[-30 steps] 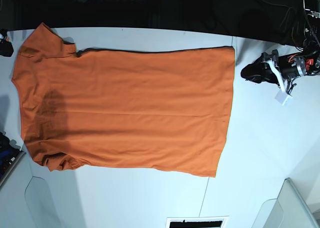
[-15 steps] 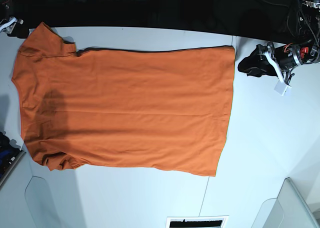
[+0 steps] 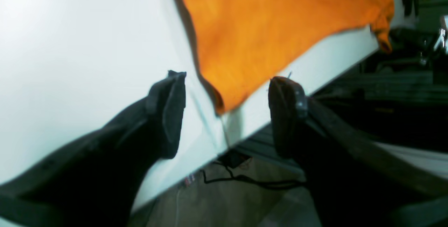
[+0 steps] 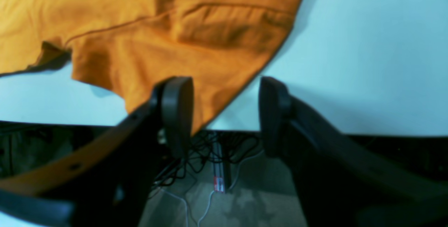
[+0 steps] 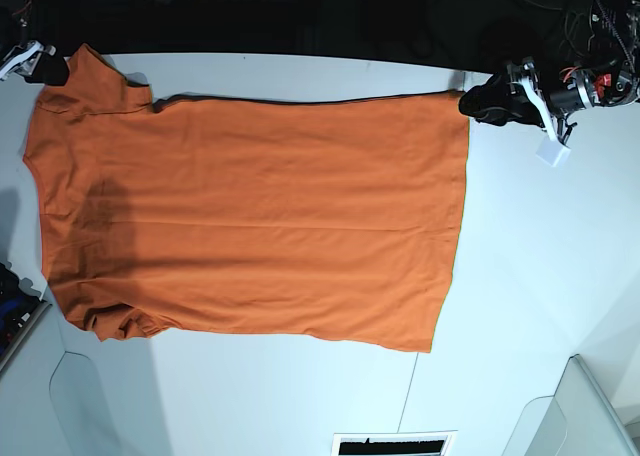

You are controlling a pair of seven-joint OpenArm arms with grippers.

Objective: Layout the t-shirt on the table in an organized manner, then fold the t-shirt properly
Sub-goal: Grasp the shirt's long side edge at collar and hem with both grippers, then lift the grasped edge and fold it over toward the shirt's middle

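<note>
A: Shirt first — where is it?

B: The t-shirt (image 5: 255,216) lies spread flat across the table (image 5: 530,306), filling the left and centre of the base view. Its sleeves are at the left side of the frame, its hem runs down the right of centre, and the upper long edge sits close along the table's far edge.

A: And the left gripper?

B: The left gripper (image 5: 480,104) is in the upper right of the base view, just beside the shirt's upper right hem corner. In the left wrist view (image 3: 225,111) its two dark fingers stand wide apart with nothing between them; the corner of the orange cloth (image 3: 280,27) points down into the gap above the table edge, but neither finger touches it.

A: The right one?

B: The right gripper (image 5: 40,61) is at the upper left corner of the base view, next to the upper sleeve. In the right wrist view (image 4: 225,111) the fingers are parted and hold nothing. The sleeve's edge (image 4: 157,45) reaches down to the left finger (image 4: 176,111), which stands in front of it; I cannot tell whether they touch.

A: Anything under the table?

B: Cables (image 4: 210,157) on the floor, in the lower middle of the right wrist view.
</note>
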